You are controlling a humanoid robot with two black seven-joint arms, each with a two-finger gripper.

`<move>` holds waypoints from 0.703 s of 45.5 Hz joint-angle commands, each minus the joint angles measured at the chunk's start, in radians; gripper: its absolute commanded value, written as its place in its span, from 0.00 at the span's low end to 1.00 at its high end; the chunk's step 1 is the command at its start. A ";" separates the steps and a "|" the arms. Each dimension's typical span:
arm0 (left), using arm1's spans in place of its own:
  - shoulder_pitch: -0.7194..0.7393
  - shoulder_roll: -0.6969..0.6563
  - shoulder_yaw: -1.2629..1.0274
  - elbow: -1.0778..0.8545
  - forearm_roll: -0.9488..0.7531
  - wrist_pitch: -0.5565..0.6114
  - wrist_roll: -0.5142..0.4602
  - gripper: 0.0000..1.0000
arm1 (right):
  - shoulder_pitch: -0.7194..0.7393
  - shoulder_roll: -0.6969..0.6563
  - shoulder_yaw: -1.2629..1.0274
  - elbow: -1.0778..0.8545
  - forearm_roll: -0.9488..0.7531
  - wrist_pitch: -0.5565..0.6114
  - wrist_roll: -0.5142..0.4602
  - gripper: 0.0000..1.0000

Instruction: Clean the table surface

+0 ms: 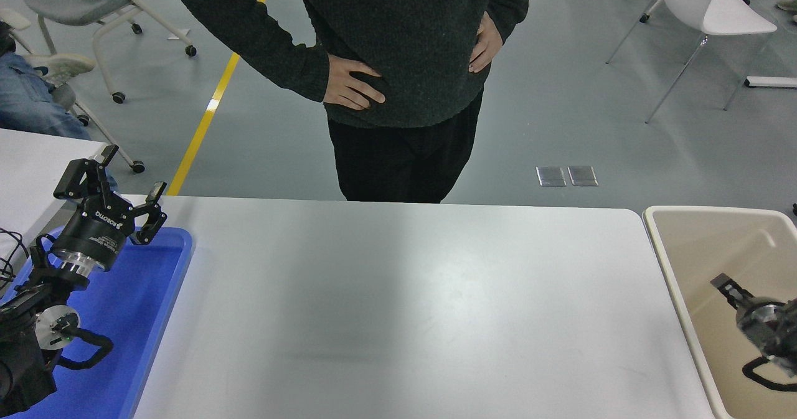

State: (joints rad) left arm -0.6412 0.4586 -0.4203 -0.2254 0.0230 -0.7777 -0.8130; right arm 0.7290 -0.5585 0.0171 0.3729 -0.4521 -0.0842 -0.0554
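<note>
The white table surface [398, 307] fills the middle and lower part of the frame, wide and matte, with faint grey smudges across its centre and a soft shadow running down the middle.

At its left edge lies a blue tray [149, 319], reaching down to the bottom left corner. Above the tray, at the lower left, hangs the left gripper [121, 185], its black fingers spread apart with nothing between them, the tips pointing toward the top of the frame.

Over at the right edge sits a beige bin [679, 282], just beside the table's rounded corner. The right gripper [725, 285] is over the bin's inside, at the frame's right edge; one dark fingertip shows, but the rest is blurred and cut off, so I cannot tell whether it is open or closed.

At the far side, top centre, a person in a dark sweater [398, 45] stands with both hands on the hips. A white chair [716, 11] stands at the upper right, and a yellow floor line [212, 104] runs at the upper left.
</note>
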 commanded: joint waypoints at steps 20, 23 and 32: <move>0.000 -0.001 0.000 0.000 0.000 -0.002 0.000 1.00 | -0.148 -0.052 0.727 0.601 0.032 0.000 0.014 1.00; 0.000 -0.001 0.000 0.000 0.000 -0.002 0.000 1.00 | -0.157 0.008 0.784 0.603 0.016 -0.005 0.026 1.00; 0.000 -0.001 0.000 0.000 0.000 -0.002 0.000 1.00 | -0.207 0.166 0.945 0.601 0.006 -0.003 0.172 1.00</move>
State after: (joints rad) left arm -0.6412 0.4575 -0.4203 -0.2258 0.0230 -0.7792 -0.8130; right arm 0.5889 -0.5582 0.7351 0.9364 -0.4308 -0.0869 -0.0076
